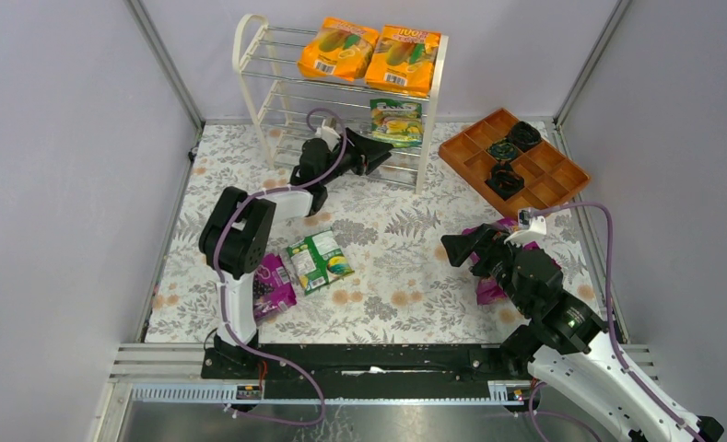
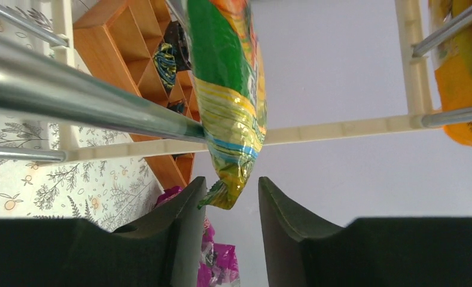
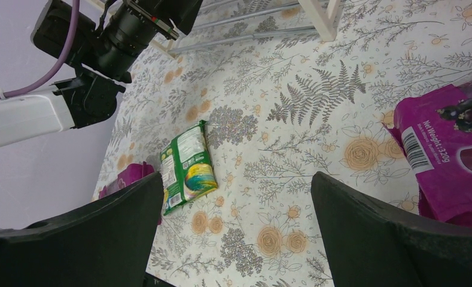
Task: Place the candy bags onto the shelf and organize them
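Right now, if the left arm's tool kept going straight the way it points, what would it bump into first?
The green-yellow candy bag on the shelf: its corner sits inside the open left tool. Depth is hard to judge, but the bag looks nearly touching.

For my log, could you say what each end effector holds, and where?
Nothing: a corner of the green-yellow bag hangs inside the open left end effector; right end effector empty.

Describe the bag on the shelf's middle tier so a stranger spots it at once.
Find the cream-white plastic-framed shelf at the table's far edge. Its middle tier holds one glossy green-yellow candy bag; the two bags above it are orange.
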